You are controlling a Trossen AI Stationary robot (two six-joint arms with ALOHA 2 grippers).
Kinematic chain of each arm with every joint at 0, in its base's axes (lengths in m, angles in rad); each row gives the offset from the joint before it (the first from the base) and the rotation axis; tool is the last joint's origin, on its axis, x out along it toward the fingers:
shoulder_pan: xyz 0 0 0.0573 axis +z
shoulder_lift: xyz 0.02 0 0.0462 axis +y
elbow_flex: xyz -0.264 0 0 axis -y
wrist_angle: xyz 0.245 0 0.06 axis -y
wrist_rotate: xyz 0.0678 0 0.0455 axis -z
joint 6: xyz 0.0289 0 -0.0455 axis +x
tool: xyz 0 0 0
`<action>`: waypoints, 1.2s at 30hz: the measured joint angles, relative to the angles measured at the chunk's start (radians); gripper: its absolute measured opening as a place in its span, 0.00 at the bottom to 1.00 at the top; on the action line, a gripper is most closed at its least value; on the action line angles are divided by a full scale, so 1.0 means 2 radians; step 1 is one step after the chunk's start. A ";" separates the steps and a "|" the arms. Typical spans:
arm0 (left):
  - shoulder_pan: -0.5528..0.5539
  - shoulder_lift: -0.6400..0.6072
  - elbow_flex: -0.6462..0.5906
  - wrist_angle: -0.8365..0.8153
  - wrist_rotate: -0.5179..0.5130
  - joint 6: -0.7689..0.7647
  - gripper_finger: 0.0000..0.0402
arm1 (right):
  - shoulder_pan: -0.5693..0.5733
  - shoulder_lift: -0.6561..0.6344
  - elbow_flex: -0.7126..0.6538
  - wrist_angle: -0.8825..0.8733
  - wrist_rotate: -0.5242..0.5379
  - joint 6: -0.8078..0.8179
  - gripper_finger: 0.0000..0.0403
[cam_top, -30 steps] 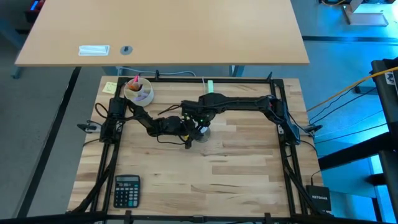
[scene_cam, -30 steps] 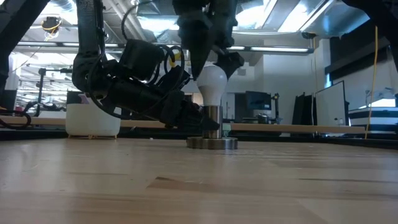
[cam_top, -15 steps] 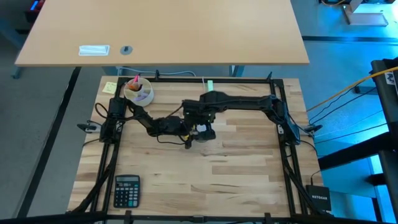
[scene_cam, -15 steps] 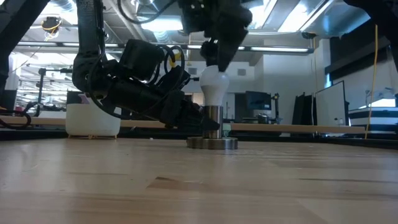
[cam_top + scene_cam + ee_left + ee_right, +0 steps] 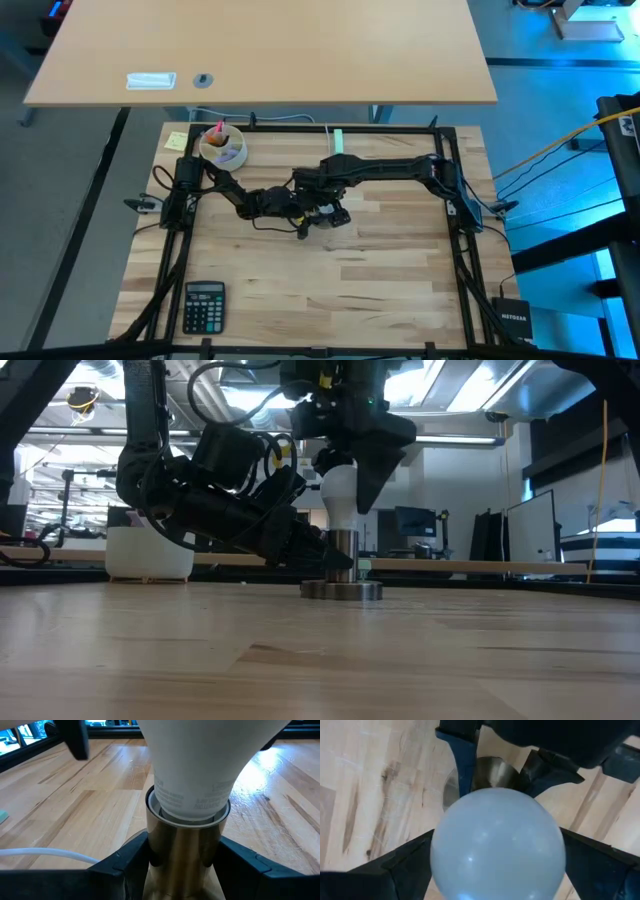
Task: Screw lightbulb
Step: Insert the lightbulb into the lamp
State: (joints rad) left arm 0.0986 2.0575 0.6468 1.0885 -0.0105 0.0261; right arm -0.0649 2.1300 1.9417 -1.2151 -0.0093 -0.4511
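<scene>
We see a white lightbulb (image 5: 339, 487) standing upright in a metal socket (image 5: 342, 553) mid-desk, both claws on the assembly.

The bulb looks light, smooth and fragile, so we judge the round dome the place to grip, gently. The right claw (image 5: 350, 470) reaches straight down, fingers spread wide around the dome. The left claw (image 5: 182, 862) lies low along the desk (image 5: 320, 650), clamping the socket barrel.
</scene>
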 joint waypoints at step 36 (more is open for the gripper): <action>0.000 0.000 0.000 0.000 0.000 0.005 0.47 | -0.001 0.000 0.000 0.014 -0.061 0.468 0.72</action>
State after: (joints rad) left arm 0.0986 2.0579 0.6468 1.0885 -0.0101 0.0356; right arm -0.0666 2.1300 1.9411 -1.1862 -0.1318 0.4851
